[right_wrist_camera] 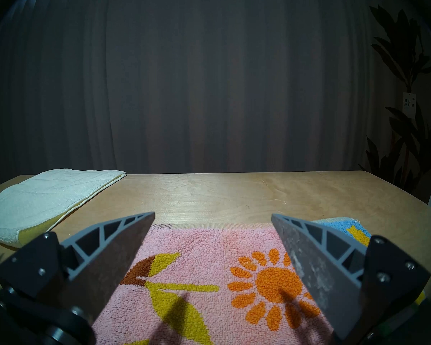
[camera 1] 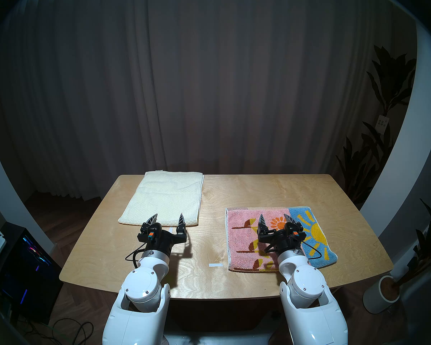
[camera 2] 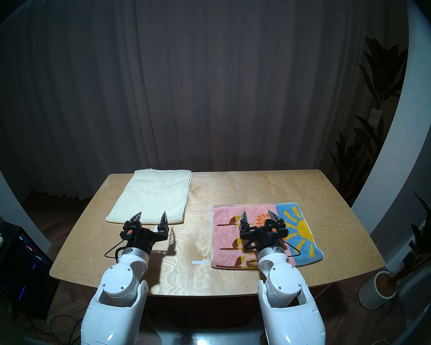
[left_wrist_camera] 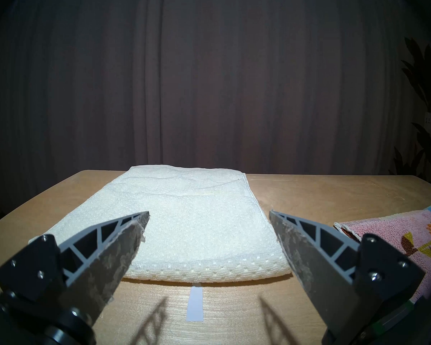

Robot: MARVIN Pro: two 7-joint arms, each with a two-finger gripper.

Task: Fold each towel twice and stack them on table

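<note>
A cream-yellow dotted towel point(camera 1: 164, 197) lies flat on the back left of the plywood table point(camera 1: 259, 190), its far end at the table's rear edge. It looks doubled over, with layered edges on its right side point(right_wrist_camera: 102, 187). My left gripper point(camera 1: 168, 218) hovers open at the towel's near edge point(left_wrist_camera: 204, 267), holding nothing. A pink and blue towel point(camera 1: 279, 237) with a yellow sun and orange flower lies on the right half. My right gripper point(camera 1: 275, 218) hangs open over its pink part point(right_wrist_camera: 209, 250), empty.
Small white tape marks sit on the table, one just in front of the cream towel point(left_wrist_camera: 195, 304) and one near the patterned towel's front left corner point(camera 1: 215, 264). Dark curtains hang behind. A potted plant point(camera 1: 383, 289) stands off the right edge, electronics point(camera 1: 23, 262) on the left floor.
</note>
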